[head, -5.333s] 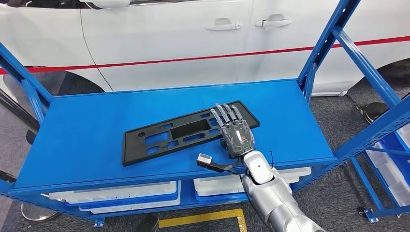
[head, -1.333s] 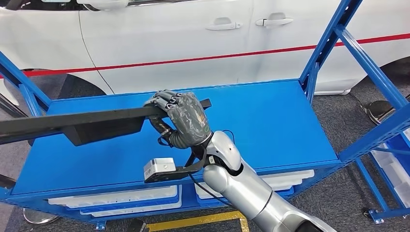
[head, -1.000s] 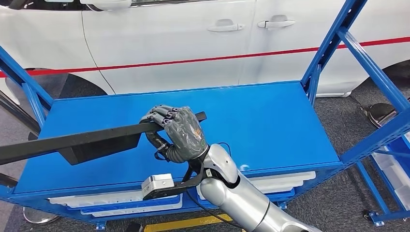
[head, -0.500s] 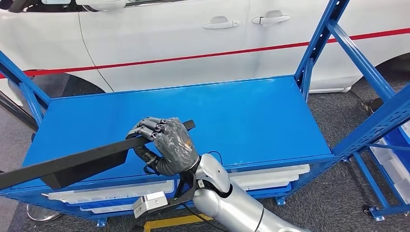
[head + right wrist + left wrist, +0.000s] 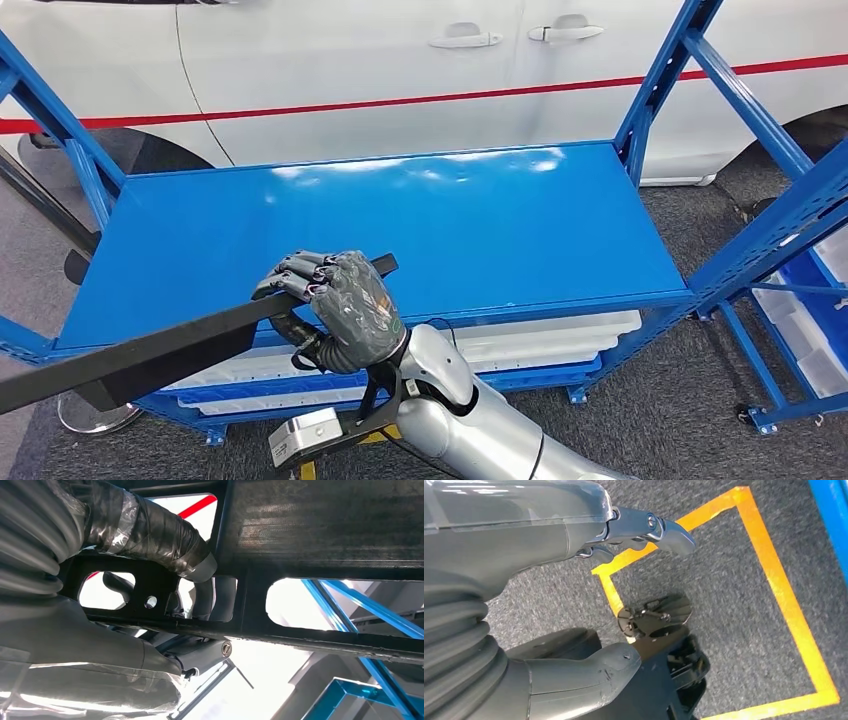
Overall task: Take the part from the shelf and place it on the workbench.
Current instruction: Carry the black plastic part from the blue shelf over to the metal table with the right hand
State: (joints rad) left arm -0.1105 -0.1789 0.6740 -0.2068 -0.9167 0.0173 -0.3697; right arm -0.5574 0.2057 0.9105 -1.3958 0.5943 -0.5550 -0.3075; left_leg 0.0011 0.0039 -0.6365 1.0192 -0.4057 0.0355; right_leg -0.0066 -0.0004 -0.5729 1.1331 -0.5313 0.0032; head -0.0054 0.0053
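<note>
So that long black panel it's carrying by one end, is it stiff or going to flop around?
Probably stiff: the black panel juts out straight from the right hand without sagging. Likely light, given its cut-outs. Held at one end, it may swing.

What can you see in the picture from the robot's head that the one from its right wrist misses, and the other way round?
Head view alone: the whole blue shelf, the white car behind it and the grey floor. Right wrist view alone: the cut-out openings in the black part, seen close. Both: the right robot hand holding the long black part, and blue shelf posts.
</note>
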